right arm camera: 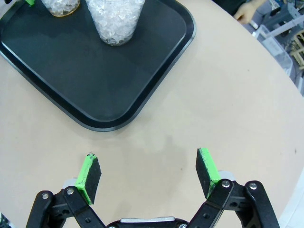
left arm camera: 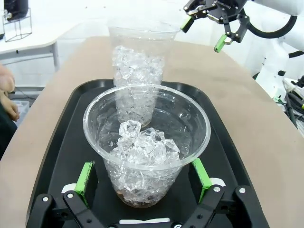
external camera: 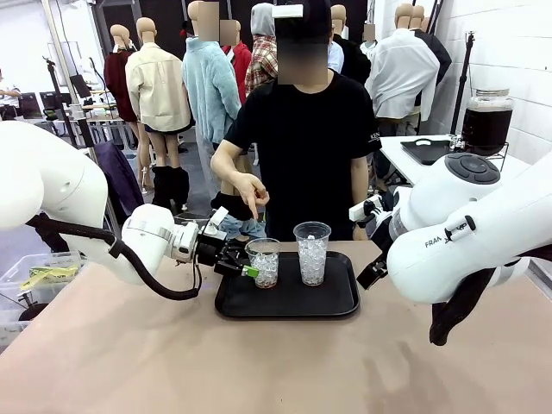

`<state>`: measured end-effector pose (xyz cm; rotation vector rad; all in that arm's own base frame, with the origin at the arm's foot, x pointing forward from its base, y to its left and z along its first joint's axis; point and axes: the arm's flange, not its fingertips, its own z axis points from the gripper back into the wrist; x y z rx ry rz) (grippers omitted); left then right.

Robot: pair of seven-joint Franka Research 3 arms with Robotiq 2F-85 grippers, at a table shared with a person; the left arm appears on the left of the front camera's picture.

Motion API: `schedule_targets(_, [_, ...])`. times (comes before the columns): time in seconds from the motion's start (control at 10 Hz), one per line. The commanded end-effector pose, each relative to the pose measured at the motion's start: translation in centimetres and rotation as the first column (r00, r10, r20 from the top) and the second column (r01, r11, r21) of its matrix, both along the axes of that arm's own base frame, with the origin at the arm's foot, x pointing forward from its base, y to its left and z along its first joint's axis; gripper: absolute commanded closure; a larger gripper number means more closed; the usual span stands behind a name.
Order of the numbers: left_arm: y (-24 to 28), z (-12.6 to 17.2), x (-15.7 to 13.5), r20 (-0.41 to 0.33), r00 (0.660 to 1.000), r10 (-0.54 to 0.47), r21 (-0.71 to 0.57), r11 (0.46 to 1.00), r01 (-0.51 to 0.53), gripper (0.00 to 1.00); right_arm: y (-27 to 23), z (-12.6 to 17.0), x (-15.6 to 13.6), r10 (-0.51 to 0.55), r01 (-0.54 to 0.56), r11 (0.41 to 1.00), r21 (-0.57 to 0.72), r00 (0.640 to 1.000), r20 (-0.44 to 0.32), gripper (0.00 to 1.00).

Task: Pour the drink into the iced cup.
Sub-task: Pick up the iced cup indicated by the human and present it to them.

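The left tool (left arm camera: 144, 174) lies level over the near end of a black tray (left arm camera: 61, 156), its jaws spread wide. Between its green pads (left arm camera: 85, 176) stands a short clear cup (left arm camera: 145, 142), about half full of ice. The pads sit just beside the cup's wall on either side, and a sliver of tray shows between pad and plastic, so nothing is pinched. A little amber-brown liquid (left arm camera: 137, 202) tints the very bottom of this cup, under the ice.

Straight ahead of the left tool, just past the short cup, a tall clear cup (left arm camera: 137, 66) stands upright on the same tray, packed with ice nearly to the rim. Beyond the tray's far edge a person's hand (external camera: 251, 194) hangs with fingers pointing down, above and behind the short cup and touching nothing.

The right tool (right arm camera: 147, 159) hovers over bare tan bench (right arm camera: 223, 95), its jaws also spread and nothing between them. The tray's rounded corner lies ahead of it and to its left, well clear of the fingertips.

Far beyond the right tool, on a separate white bench (external camera: 405, 168) by the wall, a clear jar (external camera: 486, 125) holds the drink (external camera: 485, 129), dark brown and nearly black, well apart from both cups.
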<state>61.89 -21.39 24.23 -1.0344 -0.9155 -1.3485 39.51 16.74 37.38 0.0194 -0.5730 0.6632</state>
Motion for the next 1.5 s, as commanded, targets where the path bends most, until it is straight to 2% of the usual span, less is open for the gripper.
schedule_targets(0.0, [0.0, -0.1, 0.9, 0.039, 0.999, -0.025, -0.039, 0.999, 0.026, 0.00, 0.0, 0.0, 0.0, 0.000, 0.000, 1.000, 0.000, 1.000, -0.001, 0.00])
schedule_targets(1.4, [-2.3, -1.6, 1.4, 0.017, 0.997, -0.078, -0.043, 0.996, 0.079, 0.00, 0.0, 0.0, 0.0, 0.000, 0.000, 1.000, 0.000, 1.000, -0.001, 0.00])
